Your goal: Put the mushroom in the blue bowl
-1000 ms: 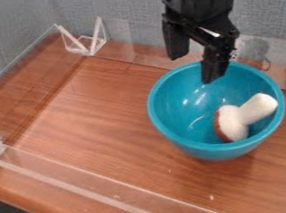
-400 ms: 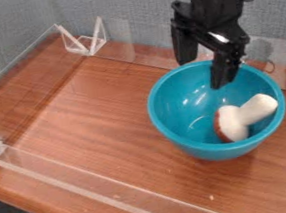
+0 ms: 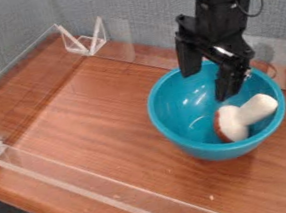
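Gripper (image 3: pixel 211 73) drifted right and lower, jaws spread, empty; mushroom (image 3: pixel 244 118) probably lying sideways inside blue bowl (image 3: pixel 176 114).

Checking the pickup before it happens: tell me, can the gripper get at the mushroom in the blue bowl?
Probably yes. The gripper, jaws open, hangs over the blue bowl; the mushroom lies uncovered inside, against the right wall, which may crowd one jaw.

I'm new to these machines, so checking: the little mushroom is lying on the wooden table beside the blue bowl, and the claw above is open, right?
Not quite. The camera view shows the mushroom lying inside the blue bowl, not beside it. The gripper above is open.
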Robot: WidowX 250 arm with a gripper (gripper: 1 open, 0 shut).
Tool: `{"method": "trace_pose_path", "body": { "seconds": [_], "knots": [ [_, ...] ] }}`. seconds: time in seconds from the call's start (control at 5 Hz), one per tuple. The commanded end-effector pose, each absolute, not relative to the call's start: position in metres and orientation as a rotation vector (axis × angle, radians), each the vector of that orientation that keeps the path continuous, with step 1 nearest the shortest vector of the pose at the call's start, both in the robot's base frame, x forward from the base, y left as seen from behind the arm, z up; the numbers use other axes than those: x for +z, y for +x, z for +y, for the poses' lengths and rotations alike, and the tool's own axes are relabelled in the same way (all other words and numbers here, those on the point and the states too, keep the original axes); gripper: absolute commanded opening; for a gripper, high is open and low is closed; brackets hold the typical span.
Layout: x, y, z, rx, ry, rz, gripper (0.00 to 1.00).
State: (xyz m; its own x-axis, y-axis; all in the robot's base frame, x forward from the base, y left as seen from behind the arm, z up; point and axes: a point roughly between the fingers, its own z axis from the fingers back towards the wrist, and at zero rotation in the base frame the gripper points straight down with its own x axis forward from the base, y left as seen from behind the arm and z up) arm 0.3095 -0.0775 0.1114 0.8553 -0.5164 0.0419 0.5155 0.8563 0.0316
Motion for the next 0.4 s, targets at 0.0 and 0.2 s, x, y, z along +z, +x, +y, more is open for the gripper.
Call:
{"method": "trace_pose_path", "body": {
  "seconds": [0.0,0.2],
  "knots": [
    [0.1174,0.3113,-0.0821,-0.545,0.016,-0.082,1.00],
    [0.1110,0.3124,-0.0832,-0.544,0.012,-0.077,1.00]
  ]
}}
